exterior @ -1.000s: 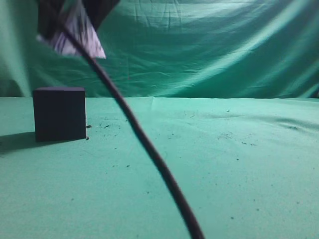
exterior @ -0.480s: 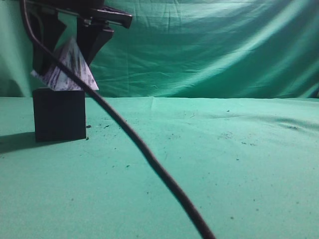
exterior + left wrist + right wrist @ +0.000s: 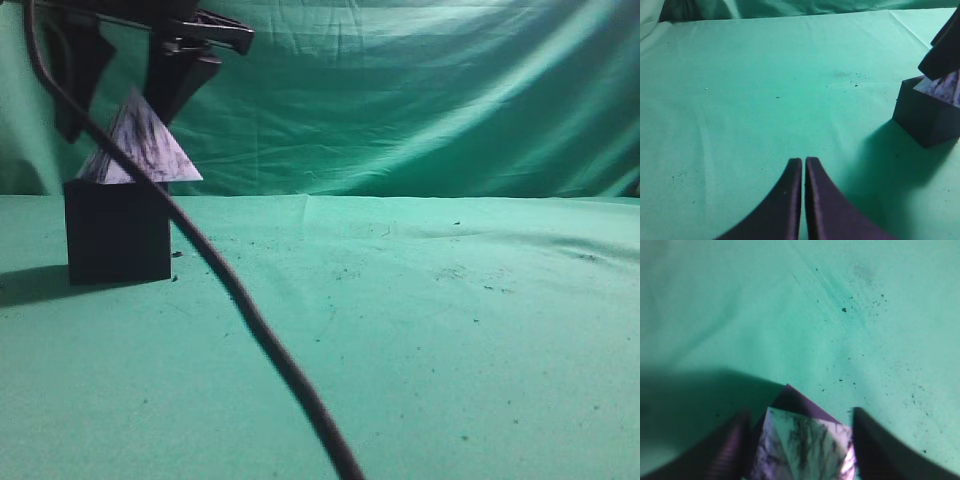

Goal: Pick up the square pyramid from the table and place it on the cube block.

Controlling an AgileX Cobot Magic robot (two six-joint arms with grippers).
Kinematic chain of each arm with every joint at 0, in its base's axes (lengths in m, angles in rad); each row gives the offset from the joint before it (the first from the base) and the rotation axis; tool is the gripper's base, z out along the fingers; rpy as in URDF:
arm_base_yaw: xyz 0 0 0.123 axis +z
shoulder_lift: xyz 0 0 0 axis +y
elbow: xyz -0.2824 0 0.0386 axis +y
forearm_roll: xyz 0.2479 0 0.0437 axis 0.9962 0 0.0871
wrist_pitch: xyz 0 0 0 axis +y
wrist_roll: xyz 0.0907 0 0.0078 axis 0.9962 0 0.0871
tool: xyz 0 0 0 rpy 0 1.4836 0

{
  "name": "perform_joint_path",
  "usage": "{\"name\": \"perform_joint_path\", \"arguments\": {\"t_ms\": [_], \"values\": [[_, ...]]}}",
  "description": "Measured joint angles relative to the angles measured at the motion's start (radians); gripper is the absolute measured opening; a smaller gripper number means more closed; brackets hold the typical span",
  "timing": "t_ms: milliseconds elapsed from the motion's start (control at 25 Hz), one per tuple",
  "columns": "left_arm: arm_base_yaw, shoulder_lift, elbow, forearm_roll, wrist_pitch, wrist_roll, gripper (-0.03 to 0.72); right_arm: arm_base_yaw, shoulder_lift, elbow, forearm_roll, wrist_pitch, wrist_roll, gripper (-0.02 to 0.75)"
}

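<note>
Square pyramid [image 3: 138, 145] sits base-down on top of the cube block [image 3: 118, 232], apex up; its base overhangs the cube's right top edge slightly. In the right wrist view the pyramid [image 3: 802, 450] lies between the two dark fingers, a sliver of the cube's top [image 3: 799, 401] showing behind it.

Right gripper [image 3: 135, 75] hangs directly above the pyramid, fingers spread to either side of the apex; gaps show between fingers and pyramid faces, so the pincer is apart, not clamped.

Left gripper [image 3: 803, 162] low over the table [image 3: 765, 90], fingers pressed together, holding nothing. Cube [image 3: 927, 117] is well to its right in that view.

Cube stands near the left edge of the exterior view, shadow falling to its left. Green cloth to its right lies open and wide. A black cable [image 3: 255, 320] sweeps diagonally across the foreground, crossing in front of the pyramid and cube. Green backdrop [image 3: 430, 100] hangs behind.
</note>
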Motion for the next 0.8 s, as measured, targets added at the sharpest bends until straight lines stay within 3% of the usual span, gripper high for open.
{"name": "perform_joint_path", "arguments": {"t_ms": [120,280,560,640,800], "values": [[0.000,0.000,0.000,0.000,0.000,0.000,0.000,0.000,-0.015,-0.046,0.000,0.059,-0.004,0.583],[0.000,0.000,0.000,0.000,0.000,0.000,0.000,0.000,-0.059,-0.158,0.000,0.147,-0.004,0.588],[0.000,0.000,0.000,0.000,0.000,0.000,0.000,0.000,-0.120,-0.367,-0.003,0.410,-0.004,0.083],[0.000,0.000,0.000,0.000,0.000,0.000,0.000,0.000,-0.139,-0.414,-0.003,0.443,-0.002,0.000],[0.000,0.000,0.000,0.000,0.000,0.000,0.000,0.000,-0.200,-0.435,-0.003,0.462,0.050,0.000]]}}
